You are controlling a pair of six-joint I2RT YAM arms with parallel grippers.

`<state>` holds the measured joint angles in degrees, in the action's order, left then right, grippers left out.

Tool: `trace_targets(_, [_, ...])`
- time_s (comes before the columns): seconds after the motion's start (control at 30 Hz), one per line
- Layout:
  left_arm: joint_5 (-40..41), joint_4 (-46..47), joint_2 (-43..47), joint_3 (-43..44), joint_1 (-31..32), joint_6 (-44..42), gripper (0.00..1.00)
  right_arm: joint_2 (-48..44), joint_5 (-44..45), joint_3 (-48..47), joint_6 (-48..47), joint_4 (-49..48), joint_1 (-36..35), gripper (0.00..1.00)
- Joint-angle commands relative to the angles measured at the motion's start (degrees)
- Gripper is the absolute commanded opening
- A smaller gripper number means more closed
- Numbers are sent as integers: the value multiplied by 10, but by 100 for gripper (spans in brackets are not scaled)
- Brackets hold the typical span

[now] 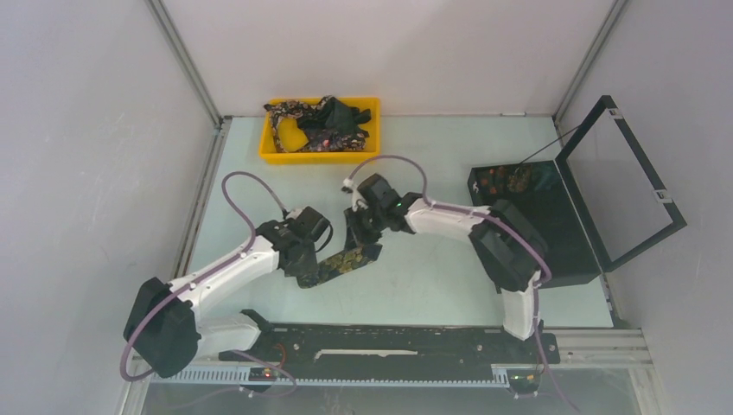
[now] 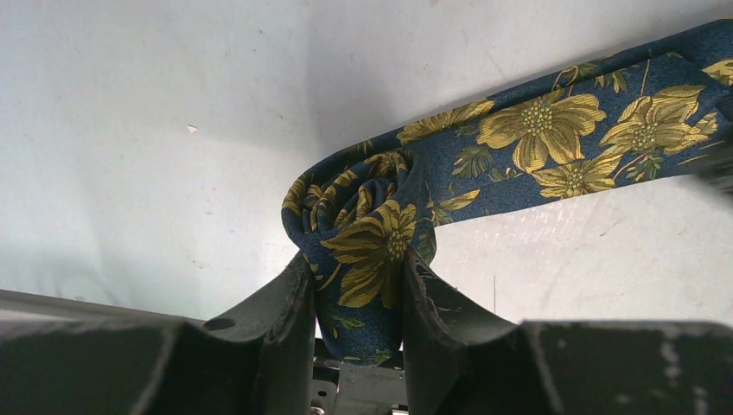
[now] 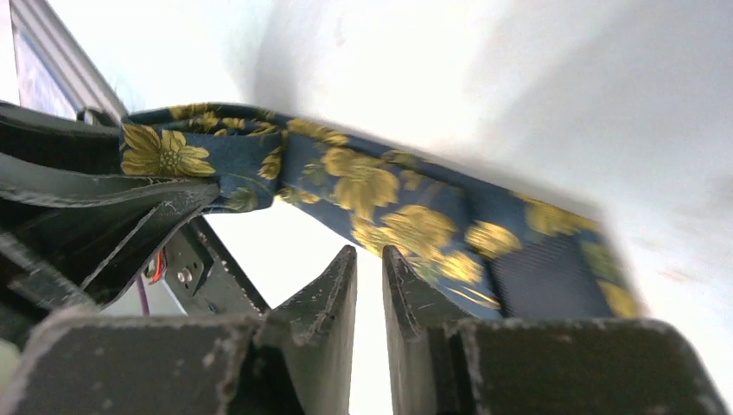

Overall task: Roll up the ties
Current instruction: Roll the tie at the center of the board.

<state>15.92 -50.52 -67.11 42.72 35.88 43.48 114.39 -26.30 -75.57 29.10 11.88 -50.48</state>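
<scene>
A rolled end of the tie [image 2: 536, 130] is being gripped by the left gripper [image 2: 359, 264]. The coil is being squeezed between both fingers, and its lower part is being hidden down in the gap. From the coil the unrolled length is being carried off to the right, where it is being cut off by the edge of the left wrist view.

Just beside it, the right gripper [image 3: 367, 255] is being held with its fingers a narrow slit apart and bare light showing between them. The blurred band is being crossed right at the fingertips. It is not being pinched there.

From above, the tie is being seen low over the table [image 1: 432, 285] between the two grippers, partly covered by them.

Farther back, more ties [image 1: 324, 125] are being kept in a tangled heap in the yellow tray [image 1: 275, 151], and single ones cannot be separated. At the right, the black box [image 1: 553, 233] is being shown open, its contents too small to make out.
</scene>
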Motion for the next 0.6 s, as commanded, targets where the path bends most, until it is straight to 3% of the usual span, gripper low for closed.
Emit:
trace_targets(0.0, [37,-32,-28,35,16,-3,3,-101,67,20,-46,60,65,21])
trace_targets(0.2, [65,-63,-94,72,43,2,2,-153,90,68,-66,67,126,23])
trace_targets(0.57, [101,-124,-215,156,84,18,1,-155,84,88,-71,64,145,23])
